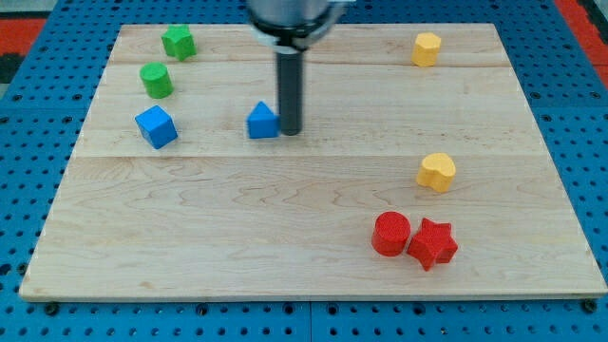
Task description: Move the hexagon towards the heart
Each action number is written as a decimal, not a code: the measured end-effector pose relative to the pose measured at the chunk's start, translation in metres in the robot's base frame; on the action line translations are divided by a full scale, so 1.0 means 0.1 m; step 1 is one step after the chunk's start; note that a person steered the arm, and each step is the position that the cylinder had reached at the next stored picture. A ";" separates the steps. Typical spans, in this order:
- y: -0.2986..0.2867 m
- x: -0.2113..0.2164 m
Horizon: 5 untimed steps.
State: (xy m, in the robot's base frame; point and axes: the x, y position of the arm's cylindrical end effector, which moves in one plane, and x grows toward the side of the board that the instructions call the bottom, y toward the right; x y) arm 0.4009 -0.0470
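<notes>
8 small coloured blocks lie on the pale wooden board (313, 275) you see from above, which rests on a blue pegboard surface (38, 142). Look first at the yellow hexagon block (427, 48): it sits near the view's top right corner of the board, a squat 6-sided prism with a flat top and a slightly darker shaded side, untouched and well apart from everything else. The yellow heart block (436, 172) lies lower on the view's right, almost directly below the hexagon, with bare wood between them. My tip (291, 130) stands far from both, near the view's centre left, the dark rod upright and its end just beside the right edge of the blue triangular block (263, 122), touching or nearly so; you cannot tell which. It is a plain rod with nothing to spread or pinch, and it holds nothing. To the view's left you find the blue cube (156, 126), the green cylinder (156, 80) and another green block (178, 42) of unclear shape. At the view's bottom right the red cylinder (390, 234) and the red star block (433, 243) touch.
</notes>
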 end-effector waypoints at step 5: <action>0.32 -0.06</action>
State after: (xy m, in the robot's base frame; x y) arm 0.3952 -0.0146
